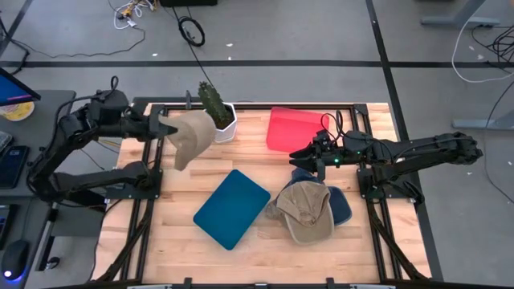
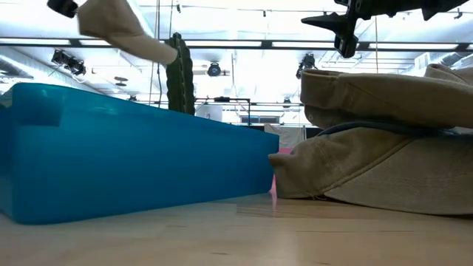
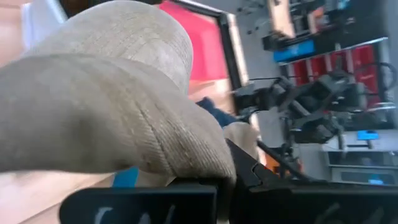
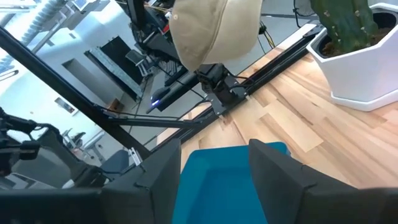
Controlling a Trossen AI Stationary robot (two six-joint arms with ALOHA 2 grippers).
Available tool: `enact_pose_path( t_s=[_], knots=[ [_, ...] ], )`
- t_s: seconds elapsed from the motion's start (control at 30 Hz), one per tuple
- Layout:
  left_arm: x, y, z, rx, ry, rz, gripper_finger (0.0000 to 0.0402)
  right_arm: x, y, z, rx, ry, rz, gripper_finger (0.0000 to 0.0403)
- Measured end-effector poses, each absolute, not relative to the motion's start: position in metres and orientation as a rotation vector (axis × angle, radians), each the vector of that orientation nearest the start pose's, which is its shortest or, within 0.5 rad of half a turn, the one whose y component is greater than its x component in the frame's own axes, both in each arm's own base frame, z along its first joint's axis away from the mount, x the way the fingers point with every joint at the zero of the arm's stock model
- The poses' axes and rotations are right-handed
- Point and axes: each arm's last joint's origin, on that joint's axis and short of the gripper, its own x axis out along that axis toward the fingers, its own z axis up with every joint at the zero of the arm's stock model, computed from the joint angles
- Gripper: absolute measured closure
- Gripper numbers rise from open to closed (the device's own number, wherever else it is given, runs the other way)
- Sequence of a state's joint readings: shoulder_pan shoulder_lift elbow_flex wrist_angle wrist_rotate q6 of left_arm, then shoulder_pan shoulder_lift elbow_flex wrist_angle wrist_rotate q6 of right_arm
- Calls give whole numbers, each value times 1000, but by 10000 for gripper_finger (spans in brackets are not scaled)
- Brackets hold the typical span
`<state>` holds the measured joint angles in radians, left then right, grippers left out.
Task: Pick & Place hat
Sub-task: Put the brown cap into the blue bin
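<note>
My left gripper is shut on a tan hat, held in the air at the table's far left, close beside the cactus in its white pot. In the low view the tan hat hangs high at the upper left. My right gripper is open and empty, hovering above a pile of hats at the right. That pile is a tan cap lying on top of a dark blue hat. In its wrist view the right gripper looks across the blue tray toward the held hat. My left gripper pinches the tan hat between its two fingers at the hat's edge, coming level from the table's left side. The fingers show at the hat's lower rim. The hat is lifted clear of the table and droops from the fingers toward the cactus.
A blue tray lies at the table's middle near side, and a red tray at the far middle. The potted cactus stands right next to the held hat. Bare wood shows along the near edge.
</note>
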<state>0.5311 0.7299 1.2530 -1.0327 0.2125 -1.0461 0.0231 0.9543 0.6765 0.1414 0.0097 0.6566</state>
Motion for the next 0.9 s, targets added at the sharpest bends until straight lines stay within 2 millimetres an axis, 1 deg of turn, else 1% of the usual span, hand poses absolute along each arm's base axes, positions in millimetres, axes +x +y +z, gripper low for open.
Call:
enact_pose_path(
  t_s=[0.1, 0.23, 0.37, 0.5, 0.63, 0.7, 0.9],
  knots=[
    [90, 39, 409, -1219, 257, 529, 399, 215, 5, 296, 643, 137, -28, 211],
    [109, 36, 407, -1237, 287, 543, 399, 214, 6, 296, 641, 153, 18, 211],
    [136, 26, 404, -1242, 307, 537, 399, 210, 7, 297, 638, 181, 43, 211],
    [167, 9, 399, -1237, 306, 540, 399, 202, 7, 299, 622, 193, 39, 211],
    [194, -13, 390, -1229, 299, 569, 399, 195, 7, 301, 621, 197, 38, 211],
    [204, -25, 384, -1234, 294, 592, 399, 192, 7, 302, 617, 199, 38, 211],
    [228, -61, 369, -1293, 192, 660, 399, 185, 6, 303, 612, 215, 33, 211]
  ],
)
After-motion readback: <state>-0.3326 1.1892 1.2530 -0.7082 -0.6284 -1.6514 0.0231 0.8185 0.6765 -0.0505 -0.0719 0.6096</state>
